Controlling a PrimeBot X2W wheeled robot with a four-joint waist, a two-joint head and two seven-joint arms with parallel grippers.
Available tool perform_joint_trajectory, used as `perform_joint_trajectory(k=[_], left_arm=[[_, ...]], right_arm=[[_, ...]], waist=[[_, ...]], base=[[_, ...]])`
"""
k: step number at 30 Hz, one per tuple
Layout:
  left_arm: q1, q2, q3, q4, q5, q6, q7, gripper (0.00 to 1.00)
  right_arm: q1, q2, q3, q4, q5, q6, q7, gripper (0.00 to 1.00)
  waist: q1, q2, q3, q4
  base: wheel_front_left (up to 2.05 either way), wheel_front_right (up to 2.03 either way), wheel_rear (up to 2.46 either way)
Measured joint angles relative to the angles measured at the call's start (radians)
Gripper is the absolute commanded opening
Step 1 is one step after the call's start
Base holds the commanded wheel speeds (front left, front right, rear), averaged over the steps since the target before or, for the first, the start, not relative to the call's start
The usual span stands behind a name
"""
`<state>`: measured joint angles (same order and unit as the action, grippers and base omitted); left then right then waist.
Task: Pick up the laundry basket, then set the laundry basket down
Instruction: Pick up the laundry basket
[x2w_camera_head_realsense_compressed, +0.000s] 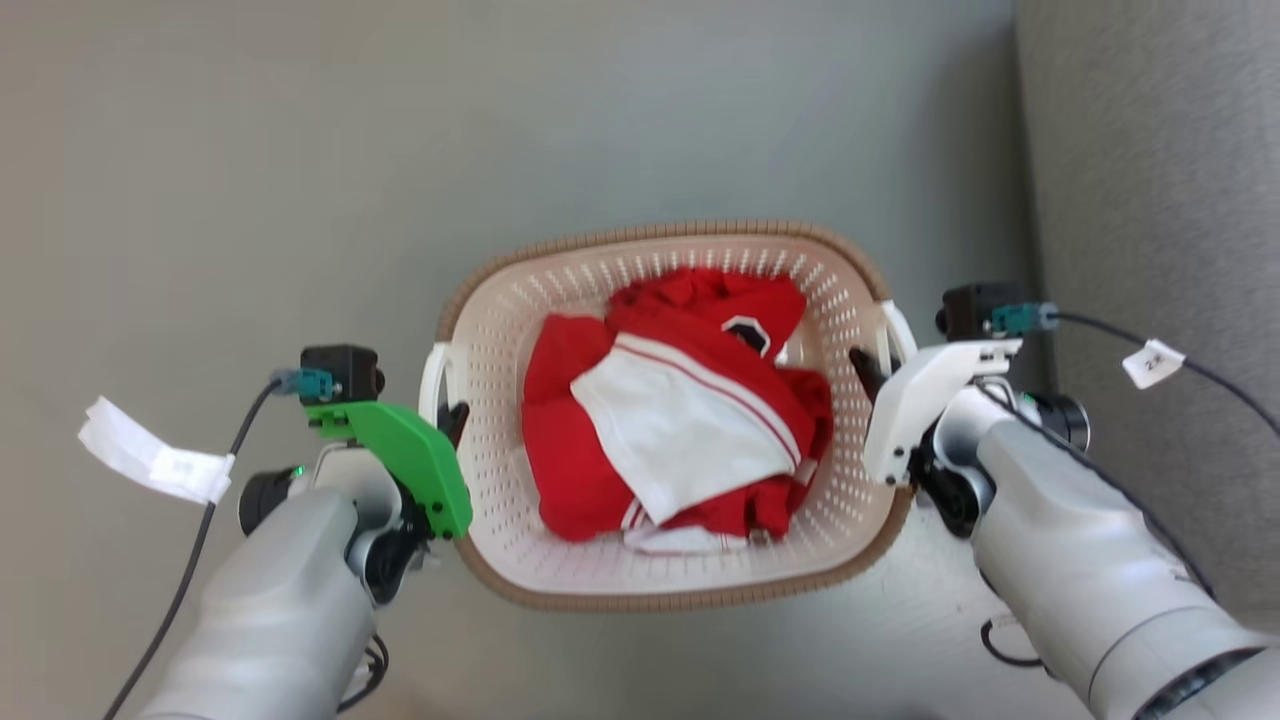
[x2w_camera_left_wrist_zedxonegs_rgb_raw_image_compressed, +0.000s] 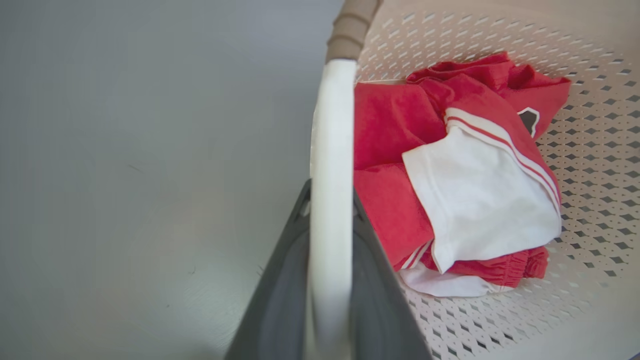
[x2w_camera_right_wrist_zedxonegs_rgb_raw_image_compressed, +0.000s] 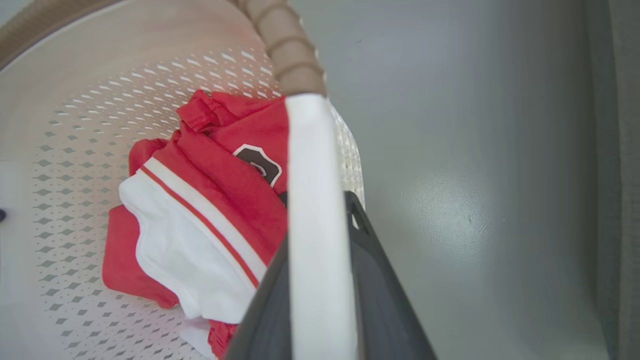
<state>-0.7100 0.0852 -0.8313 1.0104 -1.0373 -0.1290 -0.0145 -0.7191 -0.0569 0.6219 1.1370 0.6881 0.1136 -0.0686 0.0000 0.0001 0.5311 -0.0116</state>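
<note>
Left gripper (x2w_camera_head_realsense_compressed: 455, 415), right gripper (x2w_camera_head_realsense_compressed: 866, 366): each tight around a handle (x2w_camera_left_wrist_zedxonegs_rgb_raw_image_compressed: 330, 150) of the laundry basket (x2w_camera_head_realsense_compressed: 660, 601); red-and-white clothes (x2w_camera_head_realsense_compressed: 680, 420) inside.

1. A small white tag (x2w_camera_head_realsense_compressed: 1152, 363) hangs on the right-hand dark cable (x2w_camera_head_realsense_compressed: 1100, 325). It bears a short dark marking that starts with what looks like "2". The second character is too small to tell.
2. A larger white paper tag (x2w_camera_head_realsense_compressed: 150, 455) hangs on the left-hand cable (x2w_camera_head_realsense_compressed: 200, 540). Its faint print is too blurred to read.
3. A dark shield-shaped badge (x2w_camera_head_realsense_compressed: 745, 333) with a white outline sits on the red garment (x2w_camera_head_realsense_compressed: 580, 480) in the laundry basket (x2w_camera_head_realsense_compressed: 660, 600). No lettering on it is legible.
</note>
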Motion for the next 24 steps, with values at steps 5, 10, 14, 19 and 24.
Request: perform_joint_trajectory(k=[5, 10, 14, 19, 24], left_arm=[[0.035, -0.001, -0.009, 0.008, -0.026, 0.0, 0.017, 0.0], [0.085, -0.001, -0.022, 0.016, -0.057, -0.001, 0.053, 0.0], [0.118, -0.001, -0.039, 0.02, -0.068, -0.002, 0.077, 0.0], [0.151, -0.002, -0.049, 0.031, -0.08, -0.002, 0.112, 0.0], [0.157, -0.002, -0.057, 0.033, -0.09, -0.002, 0.135, 0.0]], right_arm=[[0.034, 0.001, 0.027, 0.0, 0.027, 0.0, 0.027, 0.0], [0.082, 0.0, 0.065, -0.01, 0.064, -0.001, 0.072, 0.0], [0.121, -0.003, 0.09, -0.013, 0.09, -0.001, 0.096, 0.0], [0.163, -0.004, 0.117, -0.021, 0.119, -0.002, 0.129, 0.0], [0.172, -0.005, 0.128, -0.021, 0.137, -0.01, 0.153, 0.0]], waist=[[0.0, 0.0, -0.072, -0.009], [0.0, 0.0, -0.158, -0.02], [-0.0001, 0.0, -0.216, -0.027], [-0.0001, 0.0, -0.285, -0.035], [0.0, 0.0, -0.338, -0.043]], base=[[0.0, 0.0, 0.0], [0.0, 0.0, 0.0], [0.0, 0.0, 0.0], [0.0, 0.0, 0.0], [0.0, 0.0, 0.0]])
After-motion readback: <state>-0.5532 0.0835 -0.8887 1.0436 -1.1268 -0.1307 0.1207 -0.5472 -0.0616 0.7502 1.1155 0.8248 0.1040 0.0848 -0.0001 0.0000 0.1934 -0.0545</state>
